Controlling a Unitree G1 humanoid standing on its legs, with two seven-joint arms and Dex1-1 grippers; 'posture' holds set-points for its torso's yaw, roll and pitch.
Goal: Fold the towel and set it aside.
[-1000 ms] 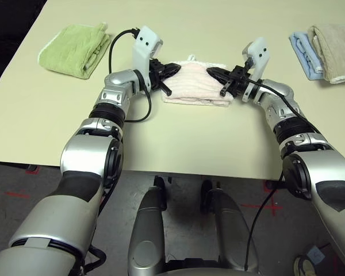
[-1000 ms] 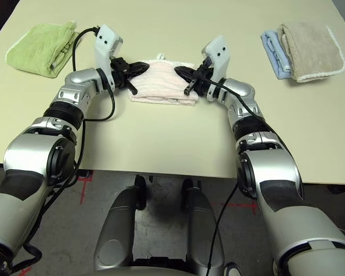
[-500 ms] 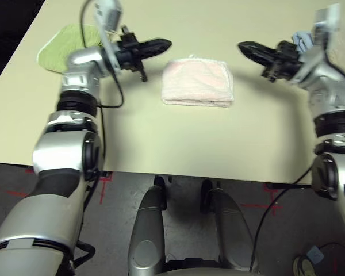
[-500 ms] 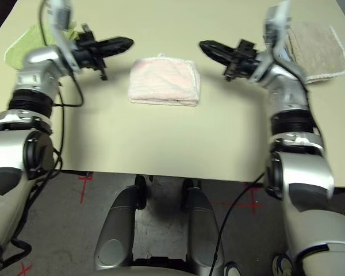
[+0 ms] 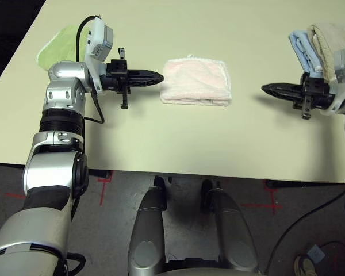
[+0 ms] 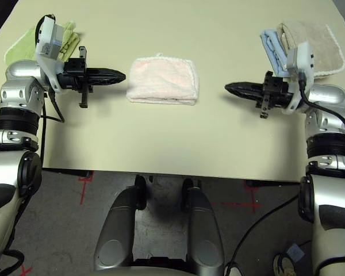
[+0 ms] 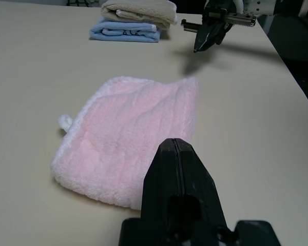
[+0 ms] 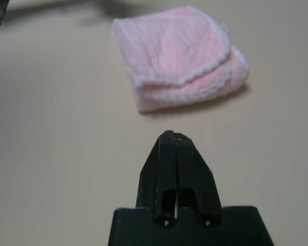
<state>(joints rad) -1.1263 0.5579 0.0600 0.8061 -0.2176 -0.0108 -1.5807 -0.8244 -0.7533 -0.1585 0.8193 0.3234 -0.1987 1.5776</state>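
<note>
A few seconds ago you drew both arms outward off the towel [image 5: 196, 81], which lay folded in a compact pink pad, so the folding looked finished and only the setting aside remained. The left gripper [image 5: 153, 77] hovered just left of the towel and the right gripper [image 5: 271, 89] well to its right, both with fingers pressed together, empty and touching nothing.

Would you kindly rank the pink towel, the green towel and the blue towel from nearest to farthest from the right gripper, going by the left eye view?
1. Blue towel, just behind the right gripper.
2. Pink towel, mid-table.
3. Green towel, far left.
</note>
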